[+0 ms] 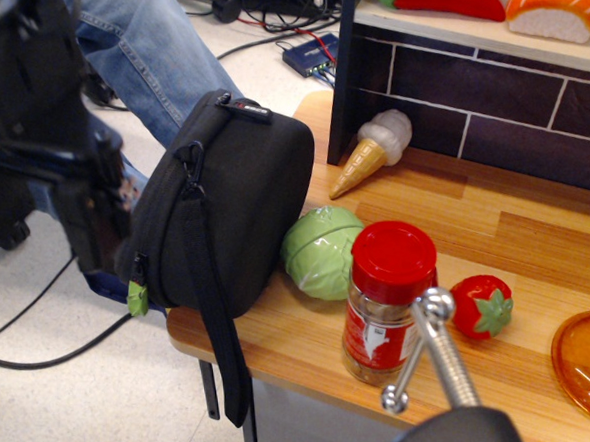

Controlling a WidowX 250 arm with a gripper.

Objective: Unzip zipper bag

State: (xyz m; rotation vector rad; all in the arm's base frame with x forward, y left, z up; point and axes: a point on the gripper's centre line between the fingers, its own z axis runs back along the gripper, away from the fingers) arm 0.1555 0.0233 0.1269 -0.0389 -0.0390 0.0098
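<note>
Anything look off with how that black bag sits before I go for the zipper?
Yes. The boxy black fabric zipper bag sits tilted at the wooden counter's left edge, partly overhanging it, leaning against the green cabbage toy. Its strap dangles below the edge. It looks zipped; the green pull tab hangs off-counter.
</note>
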